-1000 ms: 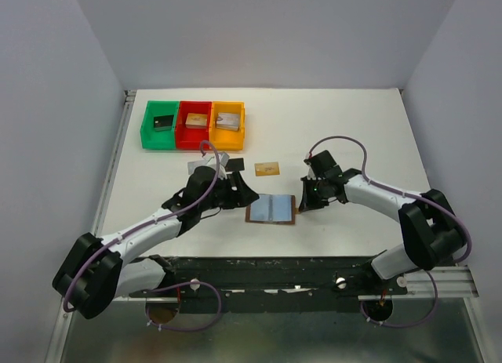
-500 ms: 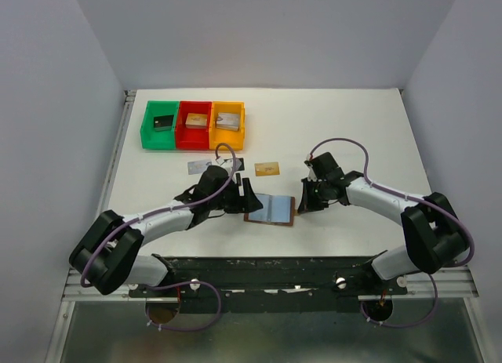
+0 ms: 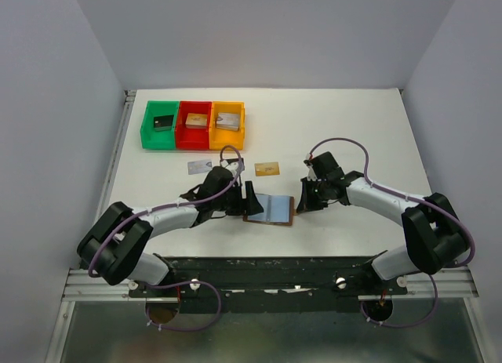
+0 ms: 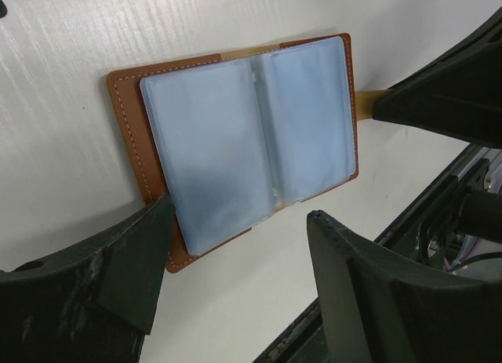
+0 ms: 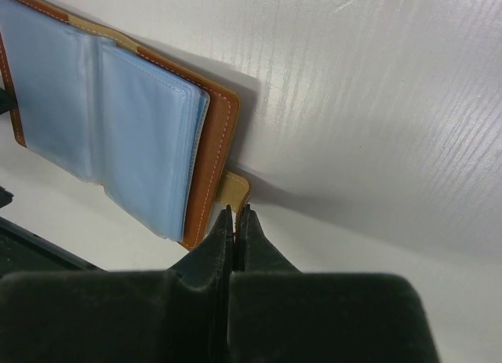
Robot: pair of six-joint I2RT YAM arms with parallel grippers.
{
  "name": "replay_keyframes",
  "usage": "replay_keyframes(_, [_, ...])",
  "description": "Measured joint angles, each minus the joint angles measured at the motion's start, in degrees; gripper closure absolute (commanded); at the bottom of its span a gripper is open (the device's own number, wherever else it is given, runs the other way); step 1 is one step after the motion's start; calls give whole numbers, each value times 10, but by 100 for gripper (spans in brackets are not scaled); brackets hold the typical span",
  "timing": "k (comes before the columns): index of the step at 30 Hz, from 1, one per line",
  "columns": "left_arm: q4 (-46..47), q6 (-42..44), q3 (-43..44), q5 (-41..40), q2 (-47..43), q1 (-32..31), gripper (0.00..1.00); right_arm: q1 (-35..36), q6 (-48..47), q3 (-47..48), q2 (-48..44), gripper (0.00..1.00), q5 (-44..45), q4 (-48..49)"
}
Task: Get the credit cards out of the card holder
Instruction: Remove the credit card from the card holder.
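Card holder [image 3: 272, 208] unmoved; left hand [image 3: 248, 201] now reaches its edge.

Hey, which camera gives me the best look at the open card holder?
The left wrist view: the card holder lies open there almost whole and large, its light blue sleeves clear. The right wrist view crops one side but shows the snap tab. The top view shows it only small.

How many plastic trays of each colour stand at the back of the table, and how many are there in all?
Green tray: 1
Red tray: 1
Orange tray: 1
Total: 3
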Motion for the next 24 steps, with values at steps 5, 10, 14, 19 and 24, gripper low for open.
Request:
replay_keyframes(5, [0,1,1,0,20,-4,20,0,0,0,0,100,-6,2])
replay_keyframes(10, [0,1,8,0,28,-5,20,0,0,0,0,100,-9,4])
replay_keyframes(14, [4,3,11,1,35,-7,20,0,0,0,1,100,-15,10])
replay_keyframes(19, [17,13,17,16,40,-19,20,0,2,0,2,100,-20,15])
replay_keyframes(24, [19,23,23,26,40,-31,20,0,3,0,2,100,-21,15])
